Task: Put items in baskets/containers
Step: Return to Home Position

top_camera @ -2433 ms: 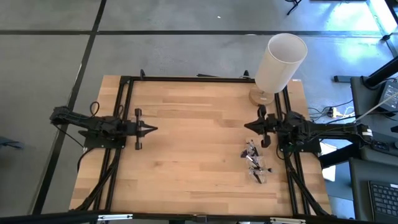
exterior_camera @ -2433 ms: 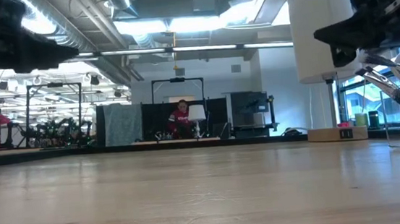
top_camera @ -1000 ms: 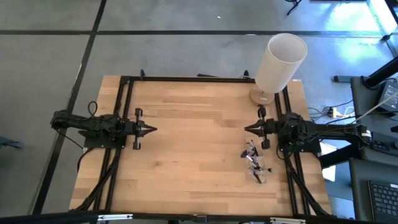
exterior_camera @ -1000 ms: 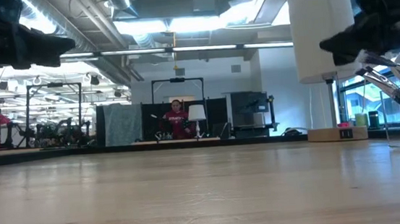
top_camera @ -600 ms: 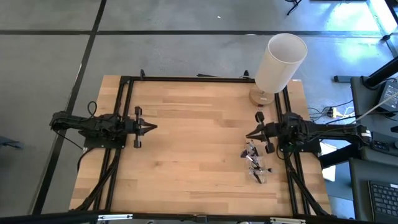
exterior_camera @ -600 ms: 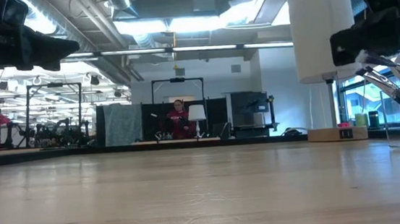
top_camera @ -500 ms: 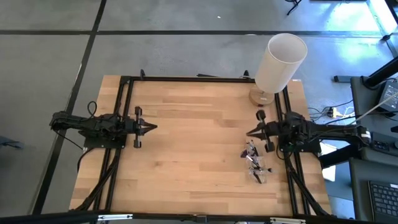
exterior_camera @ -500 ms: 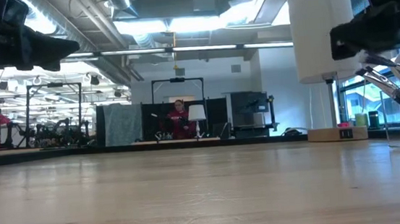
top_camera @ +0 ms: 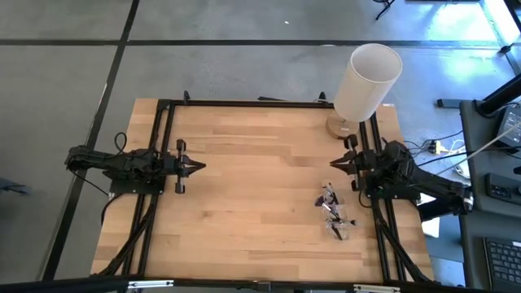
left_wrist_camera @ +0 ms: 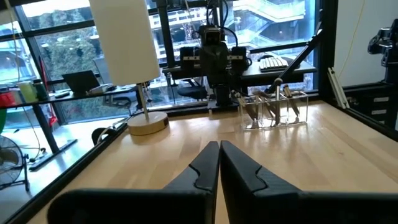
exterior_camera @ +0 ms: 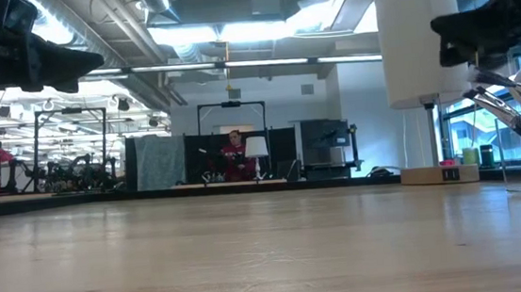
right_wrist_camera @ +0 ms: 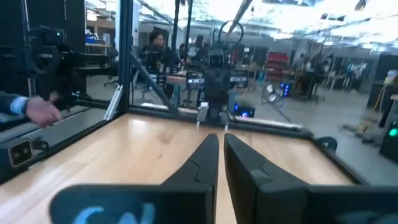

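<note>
The small clear box (top_camera: 339, 225) stands near the table's right edge, with several dark and purple-tipped brushes (top_camera: 329, 199) in and beside it. In the left wrist view the clear box (left_wrist_camera: 276, 110) shows brushes (left_wrist_camera: 281, 93) leaning inside its walls. My right gripper (top_camera: 333, 165) hovers almost shut just beyond the brushes, toward the far edge; its fingertips stand slightly apart in its wrist view (right_wrist_camera: 219, 138). My left gripper (top_camera: 200, 167) waits shut over the table's left half, its tips together (left_wrist_camera: 219, 146). Neither touches anything.
A tall white cylinder (top_camera: 367, 80) on a round wooden base (left_wrist_camera: 148, 122) stands at the far right corner, close behind my right arm. Black frame rails run along the table's left (top_camera: 159, 146) and right sides. A person's hand (right_wrist_camera: 38, 111) shows beyond the table.
My right gripper has shifted a little toward the table's far and right edges, and its arm now slants toward the near right corner instead of lying straight across. It has opened a crack. The brushes and the box have kept still.
</note>
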